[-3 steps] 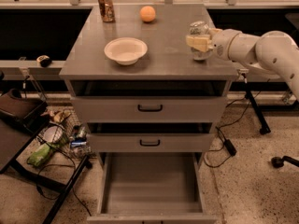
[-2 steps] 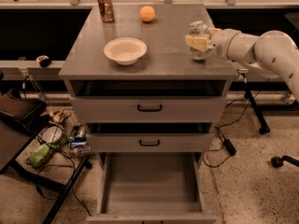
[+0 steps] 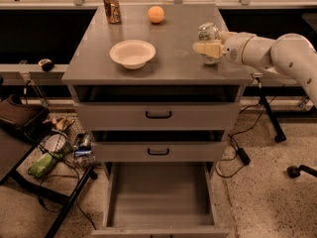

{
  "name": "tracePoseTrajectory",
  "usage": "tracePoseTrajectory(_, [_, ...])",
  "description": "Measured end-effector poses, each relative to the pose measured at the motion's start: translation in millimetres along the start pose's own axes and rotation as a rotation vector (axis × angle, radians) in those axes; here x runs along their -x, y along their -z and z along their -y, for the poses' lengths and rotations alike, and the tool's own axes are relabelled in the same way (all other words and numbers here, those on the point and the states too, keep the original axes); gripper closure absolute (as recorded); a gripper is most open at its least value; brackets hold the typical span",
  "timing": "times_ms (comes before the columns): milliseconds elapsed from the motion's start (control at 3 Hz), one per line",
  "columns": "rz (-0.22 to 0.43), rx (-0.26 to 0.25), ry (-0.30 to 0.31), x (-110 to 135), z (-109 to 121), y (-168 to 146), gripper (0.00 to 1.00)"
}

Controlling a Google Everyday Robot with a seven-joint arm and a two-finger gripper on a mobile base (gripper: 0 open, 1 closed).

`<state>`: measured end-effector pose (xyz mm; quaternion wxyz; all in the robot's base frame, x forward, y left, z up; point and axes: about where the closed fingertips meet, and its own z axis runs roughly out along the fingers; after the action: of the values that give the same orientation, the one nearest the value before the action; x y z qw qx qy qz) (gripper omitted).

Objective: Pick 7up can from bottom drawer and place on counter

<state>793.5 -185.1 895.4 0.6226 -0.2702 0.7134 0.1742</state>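
Over at the right side of the counter (image 3: 168, 58), near its edge: gripper (image 3: 207, 48) open round the 7up can (image 3: 208, 32), bottom drawer (image 3: 158, 192) hanging open below. Could tip or roll off that near edge if knocked. Might also topple on a careless pull-back with a finger snagging the rim.

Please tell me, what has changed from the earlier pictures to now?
The gripper has opened. The gripper is at the 7up can on the right side of the counter, as before. The bowl, orange, brown can and open bottom drawer stayed in place.
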Motion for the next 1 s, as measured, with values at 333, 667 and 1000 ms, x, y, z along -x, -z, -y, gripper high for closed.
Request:
tracePoseTrajectory(333, [0.0, 0.0, 0.0, 0, 0, 0, 0.0])
tracePoseTrajectory(667, [-0.006, 0.008, 0.007, 1, -2, -2, 0.0])
tracePoseTrajectory(1000, [-0.051, 0.066, 0.064, 7, -17, -12, 0.0])
